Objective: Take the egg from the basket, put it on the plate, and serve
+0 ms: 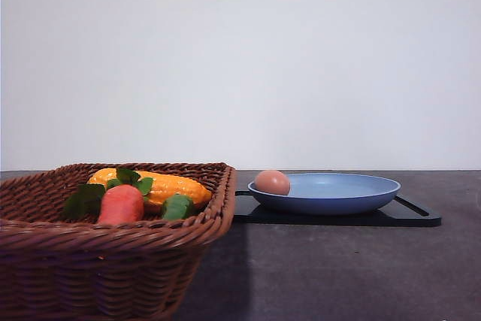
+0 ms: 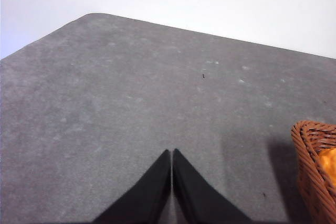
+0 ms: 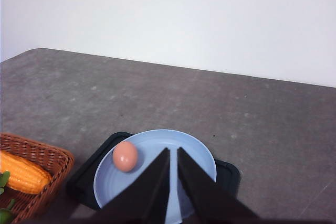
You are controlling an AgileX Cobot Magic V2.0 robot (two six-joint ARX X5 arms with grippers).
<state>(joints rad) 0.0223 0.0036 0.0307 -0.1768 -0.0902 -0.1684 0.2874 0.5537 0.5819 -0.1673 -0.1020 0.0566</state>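
The pinkish-tan egg (image 1: 272, 182) lies inside the light-blue plate (image 1: 331, 202), against its left rim. In the right wrist view the egg (image 3: 125, 156) rests on the plate (image 3: 152, 141), and my right gripper (image 3: 173, 150) hovers shut and empty above the plate's middle, just right of the egg. The brown wicker basket (image 1: 113, 238) stands at the front left and holds no egg. My left gripper (image 2: 171, 151) is shut and empty over bare table, left of the basket's corner (image 2: 315, 171).
A yellow corn cob (image 1: 161, 186) and an orange carrot (image 1: 120, 204) with green leaves lie in the basket. The plate sits on a flat black tray (image 1: 409, 219). Grey tabletop stretches right of the tray and behind it to the white wall.
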